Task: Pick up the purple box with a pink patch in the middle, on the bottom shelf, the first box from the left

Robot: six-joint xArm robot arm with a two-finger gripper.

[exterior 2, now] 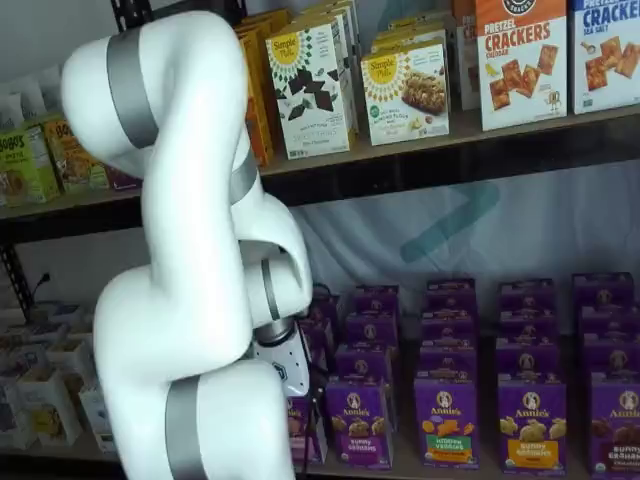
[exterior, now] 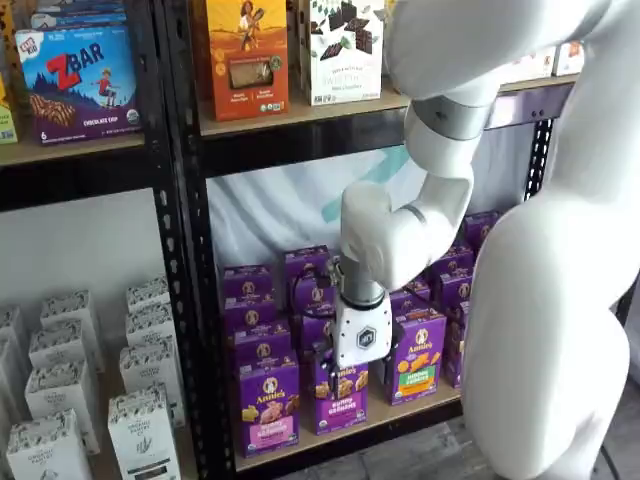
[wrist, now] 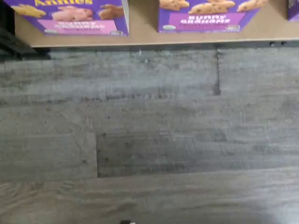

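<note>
The purple box point(exterior: 268, 405) with the pink label band stands upright at the left end of the bottom shelf point(exterior: 405, 414). The wrist view shows its lower front point(wrist: 70, 21) on the tan shelf board point(wrist: 142, 33). My gripper point(exterior: 359, 374) hangs in front of the row, its white body just right of and above that box, apart from it. In a shelf view the arm covers most of the box, and only the gripper's white body point(exterior 2: 287, 362) shows. The fingers are hard to make out; they stand open and hold nothing.
A like purple box with a purple label point(exterior: 340, 395) stands right of the target, then one with an orange-green label point(exterior: 418, 362). More purple boxes fill the rows behind. White cartons point(exterior: 145, 425) sit in the left bay past a black upright point(exterior: 190, 330). Grey plank floor point(wrist: 149, 135) lies below.
</note>
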